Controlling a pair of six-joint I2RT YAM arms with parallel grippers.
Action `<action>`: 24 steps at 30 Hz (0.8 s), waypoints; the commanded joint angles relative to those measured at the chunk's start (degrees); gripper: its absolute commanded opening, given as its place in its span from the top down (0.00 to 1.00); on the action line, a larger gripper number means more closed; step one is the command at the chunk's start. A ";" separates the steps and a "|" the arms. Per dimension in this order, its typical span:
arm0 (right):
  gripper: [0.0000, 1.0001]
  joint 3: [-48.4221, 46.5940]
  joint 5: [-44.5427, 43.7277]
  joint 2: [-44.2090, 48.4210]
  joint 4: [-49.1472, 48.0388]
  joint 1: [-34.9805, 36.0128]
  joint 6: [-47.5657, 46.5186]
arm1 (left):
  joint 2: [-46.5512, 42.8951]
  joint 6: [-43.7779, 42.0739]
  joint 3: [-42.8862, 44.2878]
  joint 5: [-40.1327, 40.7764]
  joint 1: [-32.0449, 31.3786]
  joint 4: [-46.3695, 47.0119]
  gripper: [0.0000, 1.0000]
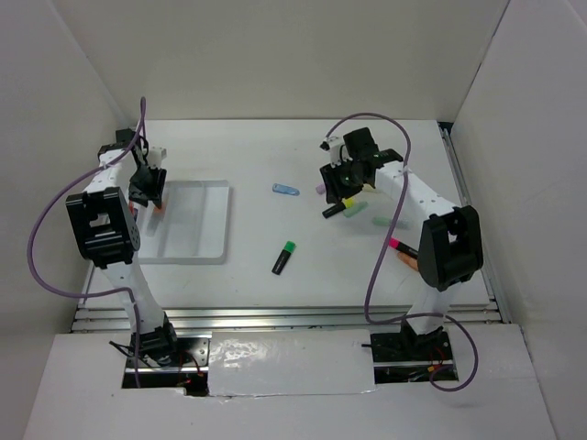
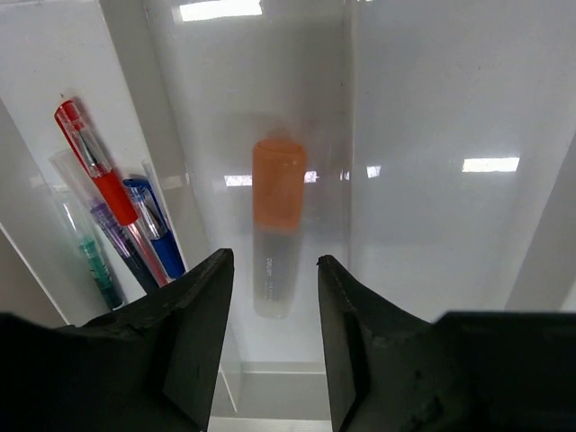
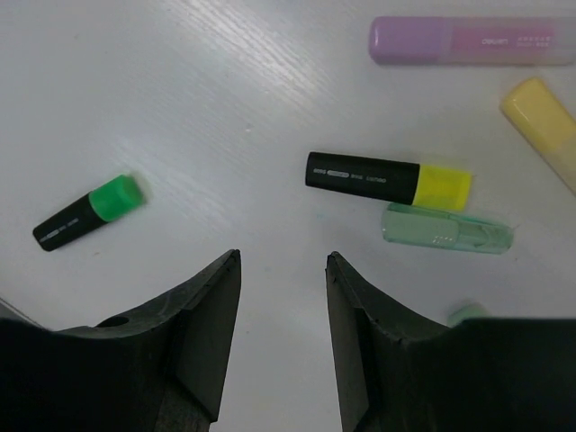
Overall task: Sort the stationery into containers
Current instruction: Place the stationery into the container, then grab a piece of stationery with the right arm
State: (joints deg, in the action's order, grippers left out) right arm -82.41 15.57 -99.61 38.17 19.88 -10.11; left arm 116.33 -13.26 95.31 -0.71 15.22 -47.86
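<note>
The white divided tray lies at the left. My left gripper hangs over its left side, open and empty. In the left wrist view the gripper is just above an orange highlighter lying in a tray compartment. A red pen, a blue pen and other thin pens fill the compartment to the left. My right gripper is open and empty above the table. A black highlighter with a yellow cap and a mint one lie just ahead of it.
A green-capped black highlighter lies mid-table, with a blue highlighter farther back. A purple highlighter and a yellow one lie beyond the right gripper. A pink marker lies by the right arm. White walls enclose the table.
</note>
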 commanded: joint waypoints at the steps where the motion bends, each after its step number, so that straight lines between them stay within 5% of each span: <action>1: 0.50 -4.95 -0.98 -2.25 -0.20 -0.98 -1.49 | 0.03 0.60 2.60 0.36 -0.11 0.05 0.45; 3: 0.51 -7.14 -1.60 -4.69 -0.29 -0.89 -2.81 | -0.31 0.60 3.30 -0.78 -0.19 -0.57 0.34; 12: 0.56 -21.03 -2.64 -17.10 3.22 0.60 -10.63 | -8.38 -1.24 3.14 -16.77 -1.86 -3.12 0.32; 19: 0.47 -30.87 -6.36 -27.12 6.83 -0.19 1.04 | -15.87 1.39 -2.05 -22.40 -4.67 -0.14 0.30; 24: 0.34 -23.15 -5.99 -23.79 0.24 0.60 -0.16 | -18.69 3.15 -3.99 -26.44 -4.94 1.19 0.29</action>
State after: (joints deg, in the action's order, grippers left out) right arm -107.48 10.22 -126.58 41.30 20.03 -11.16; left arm 99.37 -11.70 92.38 -22.37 9.96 -48.01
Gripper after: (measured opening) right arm 0.651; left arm 0.704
